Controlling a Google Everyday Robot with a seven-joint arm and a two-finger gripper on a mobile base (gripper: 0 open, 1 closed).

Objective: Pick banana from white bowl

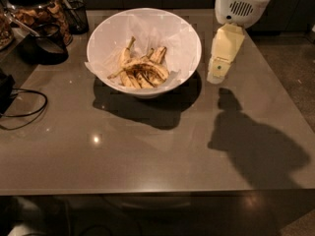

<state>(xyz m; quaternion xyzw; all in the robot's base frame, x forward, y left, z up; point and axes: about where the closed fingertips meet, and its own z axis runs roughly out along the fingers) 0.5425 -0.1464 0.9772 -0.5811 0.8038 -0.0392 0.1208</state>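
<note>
A large white bowl (pixel 189 43) lined with crinkled white paper stands on the far half of the grey-brown table (pixel 147 151). Several spotted banana peels lie in it. The overripe, brown-black mottled banana (pixel 147 69) peel curves across the top of the pile, its thin stem pointing left. A paler banana (pixel 125 55) peel with a straight stem lies behind it. My gripper (pixel 217 73) hangs down from the white arm housing (pixel 241 4), just right of the bowl's rim and above the table. It holds nothing that I can see.
Dark glass jars with snacks (pixel 37 14) and a black wire holder (pixel 76 16) stand at the far left. A black cable (pixel 24 109) loops over the table's left edge. The arm's shadow (pixel 256 141) falls on the right side of the table.
</note>
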